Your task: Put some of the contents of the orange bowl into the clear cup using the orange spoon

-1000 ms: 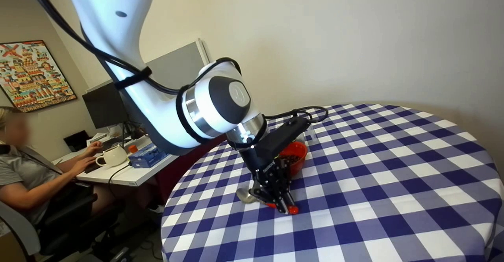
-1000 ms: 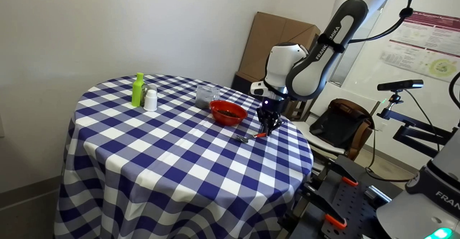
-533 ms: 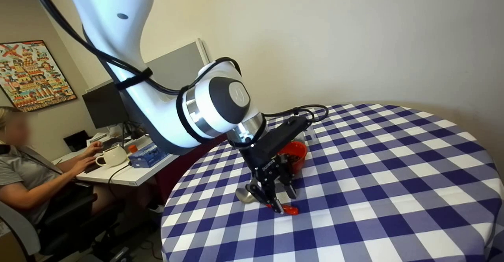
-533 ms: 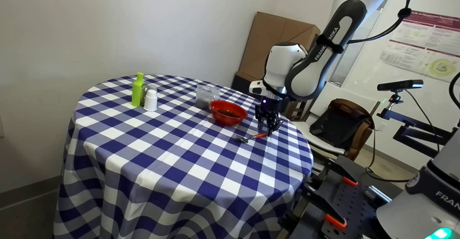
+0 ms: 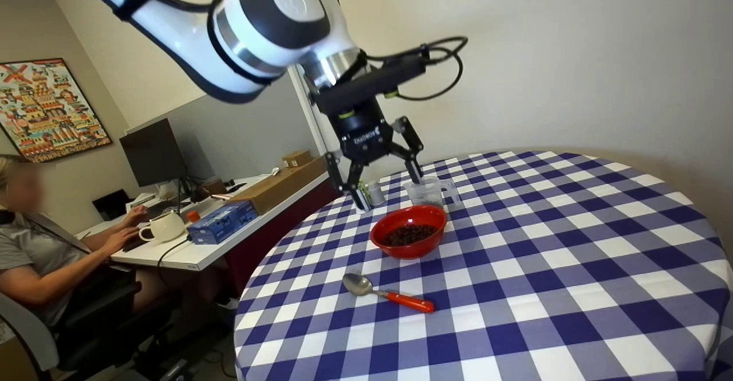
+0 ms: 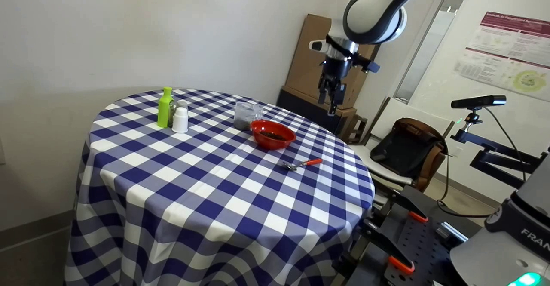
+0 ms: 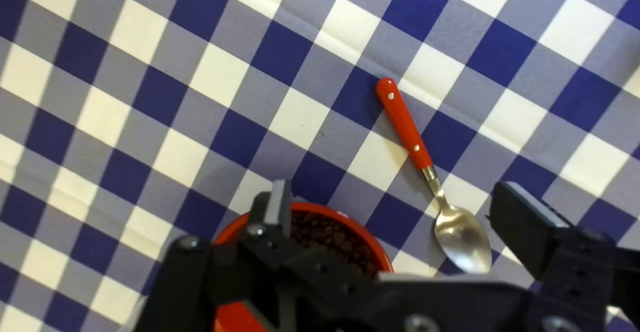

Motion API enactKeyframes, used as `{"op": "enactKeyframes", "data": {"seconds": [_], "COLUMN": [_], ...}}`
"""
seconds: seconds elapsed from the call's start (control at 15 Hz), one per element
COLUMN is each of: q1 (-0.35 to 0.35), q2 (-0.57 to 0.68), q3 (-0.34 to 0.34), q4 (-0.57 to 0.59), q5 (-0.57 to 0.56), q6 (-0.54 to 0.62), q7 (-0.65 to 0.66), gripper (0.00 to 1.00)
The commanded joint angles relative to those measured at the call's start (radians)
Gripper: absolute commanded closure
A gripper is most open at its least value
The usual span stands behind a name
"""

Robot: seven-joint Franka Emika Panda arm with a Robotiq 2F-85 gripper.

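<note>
The orange spoon (image 5: 409, 301), with a metal end and red-orange handle, lies flat on the checkered cloth in all views. Behind it stands the orange bowl (image 5: 421, 249), holding many small dark brown pieces; my fingers hide part of it in the wrist view. Close to the bowl's far side is the clear cup (image 6: 245, 116), see-through and with a side handle (image 5: 449, 191); its lower part looks greyish, contents unclear. The cup is out of the wrist view. My gripper (image 5: 389, 189) hangs in the air well above the table, its fingers spread wide with nothing between them.
A green bottle (image 6: 164, 107) and white stacked cups (image 6: 180, 120) stand farther off on the round table (image 6: 206, 191), a glassy item partly hidden behind them. A person sits at a desk (image 5: 197, 260) beyond the table's edge. Cardboard boxes (image 6: 318, 53) stand behind the arm.
One second ago my gripper was down with its fingers together at the spoon's handle. It has since opened and risen well clear. The spoon stays on the cloth, nearly unmoved.
</note>
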Motion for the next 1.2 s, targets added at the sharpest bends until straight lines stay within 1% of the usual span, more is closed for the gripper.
{"op": "enactKeyframes", "data": {"seconds": [0.0, 0.2, 0.4, 0.53, 0.73, 0.8, 0.87, 1.0, 1.13], "q1": [0.031, 0.041, 0.051, 0.057, 0.070, 0.074, 0.070, 0.076, 0.077], "q2": [-0.143, -0.170, -0.141, -0.126, -0.116, -0.122, -0.132, -0.130, -0.130], "q3": [-0.012, -0.010, -0.008, -0.007, -0.002, -0.001, -0.008, -0.006, -0.006], "q4": [0.062, 0.145, 0.219, 0.242, 0.265, 0.269, 0.231, 0.241, 0.243], "q5": [0.040, 0.037, 0.032, 0.037, 0.066, 0.095, 0.048, 0.068, 0.071], "q6": [-0.198, -0.314, -0.396, -0.443, -0.547, -0.591, -0.513, -0.552, -0.558], "q7": [0.148, 0.300, 0.464, 0.565, 0.694, 0.719, 0.664, 0.698, 0.706], "gripper": [0.00, 0.00, 0.00, 0.00, 0.00, 0.00, 0.00, 0.00, 0.00]}}
